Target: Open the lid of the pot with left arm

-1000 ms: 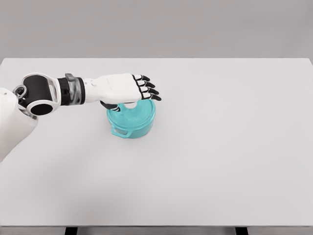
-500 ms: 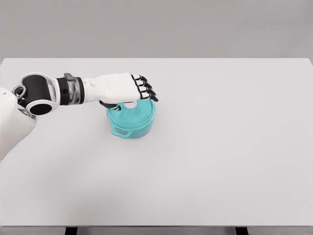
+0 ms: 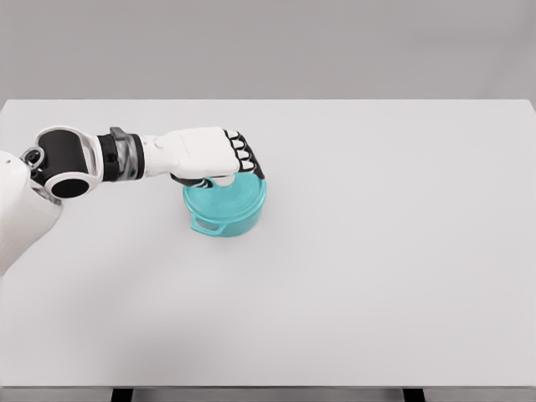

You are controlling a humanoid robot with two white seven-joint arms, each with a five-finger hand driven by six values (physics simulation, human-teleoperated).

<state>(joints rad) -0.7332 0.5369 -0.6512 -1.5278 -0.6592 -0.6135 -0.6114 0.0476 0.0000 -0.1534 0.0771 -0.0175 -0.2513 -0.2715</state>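
Head view of a flat white rectangular tabletop (image 3: 377, 276) against a plain grey backdrop. A round teal pot (image 3: 226, 208) stands on the table at about 10 o'clock from the table's centre, well clear of every edge. Its flat teal lid (image 3: 228, 198) sits seated on the rim, level with the pot wall. One small loop-shaped side handle (image 3: 207, 226) projects from the pot body at about 7 o'clock.

The white left arm (image 3: 100, 155) with black joint bands enters from the left edge and runs toward 3 o'clock, ending over the rear half of the lid. The left hand (image 3: 209, 155), white on its back with black finger segments, lies palm down above the lid. Its fingers (image 3: 245, 159) are curled downward and pressed close together over the lid's far side at about 1 o'clock, and the thumb is tucked beneath the palm. The lid's knob is partly hidden under the hand, so whether the digits actually clasp it cannot be told.
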